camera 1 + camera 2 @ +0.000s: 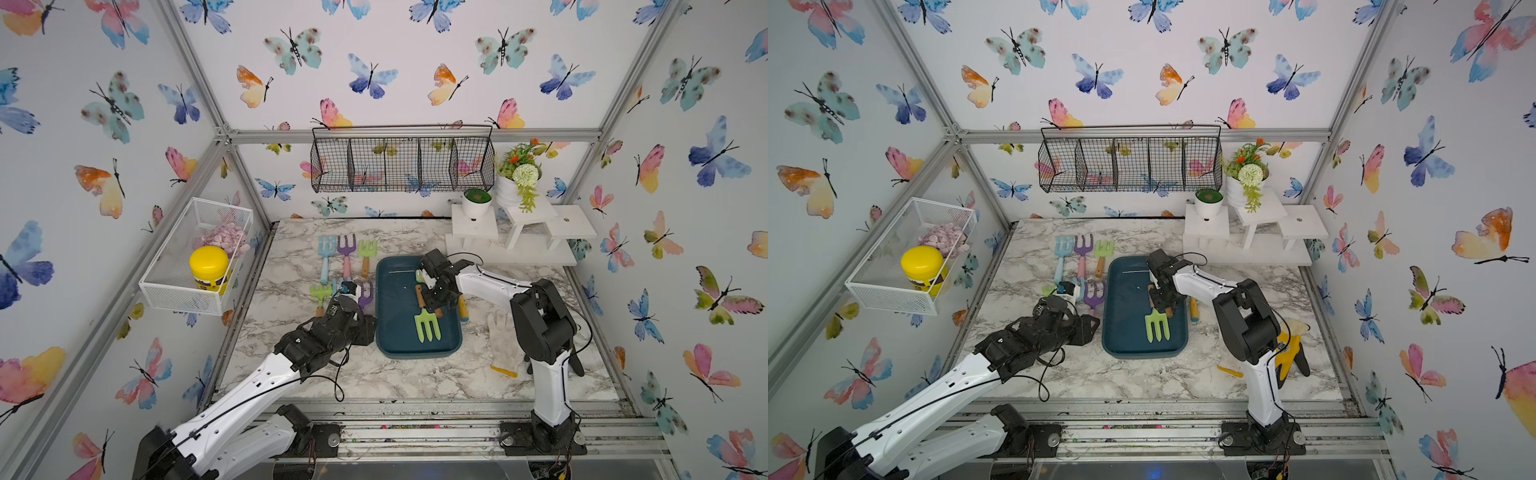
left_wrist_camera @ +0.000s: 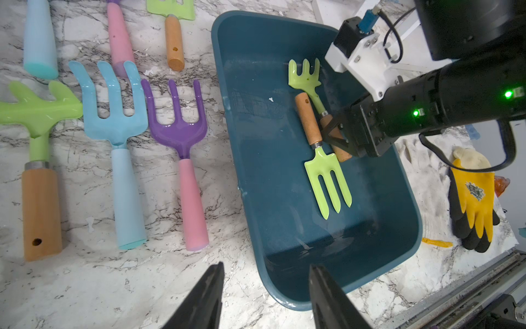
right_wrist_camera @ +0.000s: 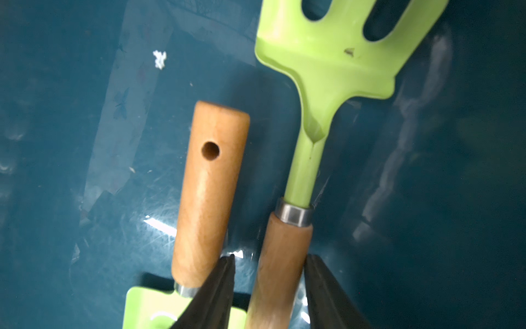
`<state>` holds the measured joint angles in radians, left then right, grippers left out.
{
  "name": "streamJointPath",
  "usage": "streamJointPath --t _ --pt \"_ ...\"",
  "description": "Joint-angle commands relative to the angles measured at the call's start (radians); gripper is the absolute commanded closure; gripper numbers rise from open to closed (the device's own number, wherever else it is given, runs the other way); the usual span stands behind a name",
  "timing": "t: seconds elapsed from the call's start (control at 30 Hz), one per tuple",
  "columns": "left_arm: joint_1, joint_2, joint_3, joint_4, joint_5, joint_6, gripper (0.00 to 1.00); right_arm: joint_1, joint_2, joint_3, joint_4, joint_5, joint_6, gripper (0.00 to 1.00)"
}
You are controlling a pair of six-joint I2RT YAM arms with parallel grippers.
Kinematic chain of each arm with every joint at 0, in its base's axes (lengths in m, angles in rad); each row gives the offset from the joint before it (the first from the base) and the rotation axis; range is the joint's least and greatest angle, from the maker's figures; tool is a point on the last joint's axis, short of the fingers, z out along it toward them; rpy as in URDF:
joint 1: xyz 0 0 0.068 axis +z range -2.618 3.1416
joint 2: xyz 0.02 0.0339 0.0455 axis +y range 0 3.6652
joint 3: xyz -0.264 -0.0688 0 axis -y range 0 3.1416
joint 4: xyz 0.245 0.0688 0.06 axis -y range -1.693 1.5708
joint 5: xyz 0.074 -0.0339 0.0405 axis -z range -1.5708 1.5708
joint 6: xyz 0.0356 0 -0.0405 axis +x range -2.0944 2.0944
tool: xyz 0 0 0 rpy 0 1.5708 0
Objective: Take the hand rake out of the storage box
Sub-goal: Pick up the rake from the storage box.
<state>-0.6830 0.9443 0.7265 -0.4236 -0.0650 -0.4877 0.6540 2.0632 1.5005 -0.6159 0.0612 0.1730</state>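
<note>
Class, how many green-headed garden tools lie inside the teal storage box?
2: a fork toward the near end; a rake toward the far end, its handle between the right gripper's jaws.

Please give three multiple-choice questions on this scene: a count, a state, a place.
1. Tools in the storage box: A one, B two, C four.
2. The left gripper: A open, empty; B shut on nothing; C shut on a tool.
3. The yellow-lidded jar stands in: A the white wire basket, B the storage box, C the left gripper.
Answers: 1 B, the hand rake and a green fork lie there; 2 A, its jaws stand apart with nothing between; 3 A, seen through the mesh.
</note>
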Motion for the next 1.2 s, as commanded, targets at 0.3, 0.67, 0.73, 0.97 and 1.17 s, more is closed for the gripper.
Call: streamJointPath --t 0.3,0.67,0.73,0.97,1.17 --pt "-0.004 -0.016 0.013 0.013 0.03 0.006 0.11 0.019 0.0 -0.011 -0.033 0.011 0.019 0.54" --pt "-0.004 -0.034 0.013 0.013 0.051 0.0 0.01 0.019 0.041 0.019 -0.023 -0.007 0.045 0.53" --pt "-0.004 -0.036 0.013 0.016 0.054 -0.004 0.02 0.019 0.047 0.026 -0.022 -0.012 0.048 0.54" --pt "-0.004 -0.026 0.004 0.036 0.069 -0.015 0.01 0.019 0.056 0.016 -0.008 -0.026 0.052 0.62" --pt "-0.004 -0.019 -0.008 0.052 0.092 -0.022 0.01 0.02 0.053 0.001 0.017 0.003 0.063 0.51"
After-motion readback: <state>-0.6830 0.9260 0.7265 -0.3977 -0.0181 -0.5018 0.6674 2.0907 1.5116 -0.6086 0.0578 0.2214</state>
